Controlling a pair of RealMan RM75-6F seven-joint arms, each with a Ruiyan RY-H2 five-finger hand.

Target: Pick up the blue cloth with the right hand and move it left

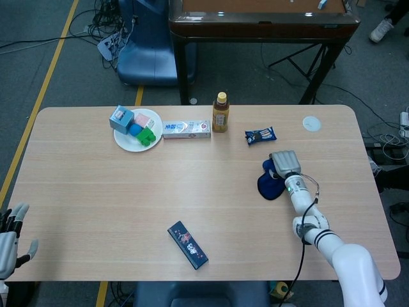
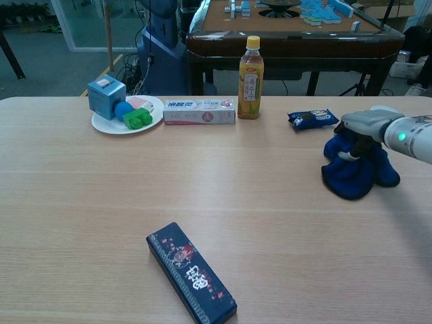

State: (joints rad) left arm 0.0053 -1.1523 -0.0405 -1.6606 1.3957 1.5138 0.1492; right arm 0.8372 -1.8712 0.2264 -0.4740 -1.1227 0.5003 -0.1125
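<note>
Table (image 1: 96, 192) is light wood, everything sits on it. Right hand (image 1: 285, 164) is over the right half of the table, fingers closed down onto the top of the blue cloth (image 2: 354, 172), which hangs bunched under the palm; can't tell from either view whether its lower edge touches the tabletop. Cloth is right of table centre, just below and slightly right of the dark snack packet (image 1: 260, 135), apart from it. Left hand (image 1: 9, 233) is off the near left corner of the table, only partly in frame in the head view, fingers spread apart, holding nothing. Dark rectangular box (image 2: 192, 281) with red and white print lies diagonally near the front edge, left of centre, well apart from the cloth. White plate (image 1: 123, 141) at back left carries a light blue cube box (image 1: 121, 119), a blue ball (image 2: 123, 110), a green toy block (image 2: 138, 119) and something pink behind them. Toothpaste box (image 1: 186, 129) lies flat just right of the plate, and the yellow-capped tea bottle (image 1: 220, 113) stands upright just right of that. Small white disc (image 1: 311, 123) sits near the back right corner.
</note>
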